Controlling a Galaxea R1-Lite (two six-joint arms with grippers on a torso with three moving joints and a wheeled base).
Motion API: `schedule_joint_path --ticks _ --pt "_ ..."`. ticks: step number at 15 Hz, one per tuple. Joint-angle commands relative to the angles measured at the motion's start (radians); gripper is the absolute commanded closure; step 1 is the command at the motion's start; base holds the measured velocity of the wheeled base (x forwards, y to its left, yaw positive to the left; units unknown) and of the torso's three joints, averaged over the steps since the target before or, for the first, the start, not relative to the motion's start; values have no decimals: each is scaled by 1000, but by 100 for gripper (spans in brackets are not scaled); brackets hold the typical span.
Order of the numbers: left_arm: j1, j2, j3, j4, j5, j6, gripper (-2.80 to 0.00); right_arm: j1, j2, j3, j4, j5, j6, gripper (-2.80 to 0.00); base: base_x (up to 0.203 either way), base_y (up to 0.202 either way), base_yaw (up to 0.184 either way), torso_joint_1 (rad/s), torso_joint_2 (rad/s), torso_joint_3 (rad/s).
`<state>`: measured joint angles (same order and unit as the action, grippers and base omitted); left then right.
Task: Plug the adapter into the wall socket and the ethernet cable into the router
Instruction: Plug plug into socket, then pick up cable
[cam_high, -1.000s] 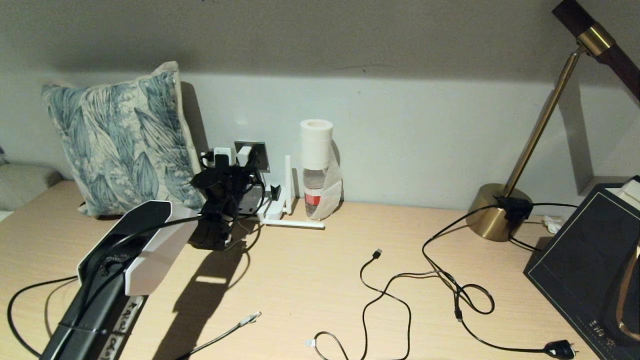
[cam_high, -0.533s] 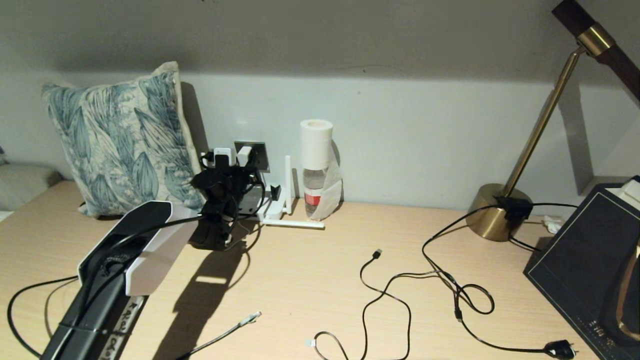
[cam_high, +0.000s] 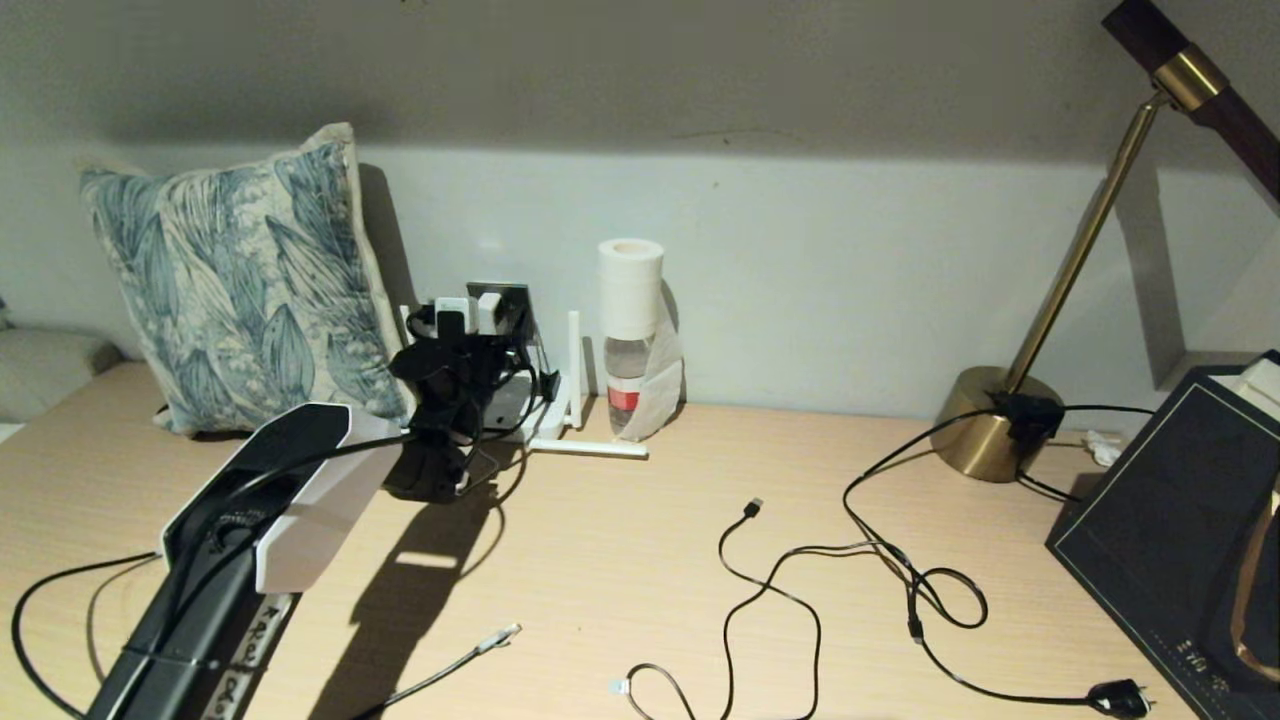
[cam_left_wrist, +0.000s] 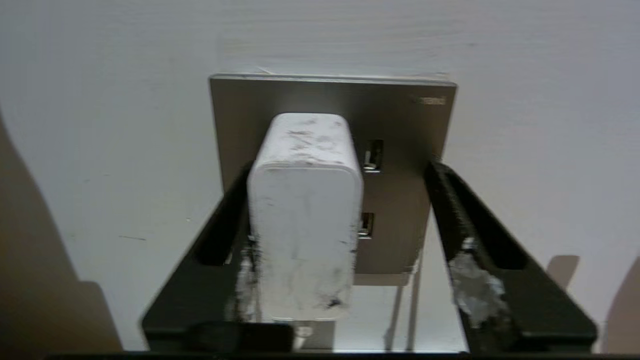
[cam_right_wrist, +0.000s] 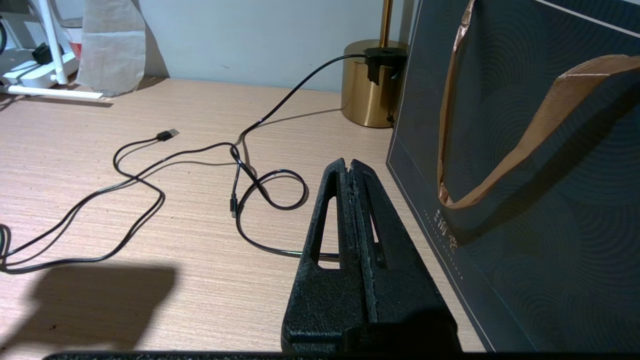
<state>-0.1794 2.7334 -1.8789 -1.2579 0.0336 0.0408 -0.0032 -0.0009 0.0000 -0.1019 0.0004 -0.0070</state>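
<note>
Left pincer (cam_left_wrist: 340, 240) at the wall socket (cam_left_wrist: 400, 120), jaws spread wide around the adapter (cam_left_wrist: 305, 215), one finger touching it, the other apart. Adapter looks seated against the grey plate: white block, scuffed, upright. Right pincer (cam_right_wrist: 352, 170) closed, empty, parked over the surface (cam_right_wrist: 150, 225) beside the dark gift bag (cam_right_wrist: 525, 175). Ethernet cable (cam_high: 497, 635) lies loose near the front edge, well apart from the router (cam_high: 545, 415).

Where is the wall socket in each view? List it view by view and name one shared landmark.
Head view: the wall socket sits on the wall between pillow and bottle, behind the left gripper.
Left wrist view: it fills the centre, with the adapter against it.
Right wrist view: not in it.
Shared landmark: the adapter at the socket.
</note>
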Motion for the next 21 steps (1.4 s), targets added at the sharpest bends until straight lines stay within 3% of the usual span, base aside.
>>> schedule_joint_path --ticks 1,9,14,18,21 --pt "1 -4 18 -21 3 0 -280 0 1 35 -1 1 -1 0 0 0 0 0 0 0" --pt "34 -128 283 -156 0 8 -280 0 1 35 -1 1 -1 0 0 0 0 0 0 0" --pt "33 -323 532 -217 -23 8 -280 0 1 35 -1 1 -1 0 0 0 0 0 0 0" --pt "30 -590 839 -215 -111 35 -280 0 1 35 -1 1 -1 0 0 0 0 0 0 0" --pt "31 -825 1103 -143 -235 173 -280 0 1 35 -1 1 -1 0 0 0 0 0 0 0"
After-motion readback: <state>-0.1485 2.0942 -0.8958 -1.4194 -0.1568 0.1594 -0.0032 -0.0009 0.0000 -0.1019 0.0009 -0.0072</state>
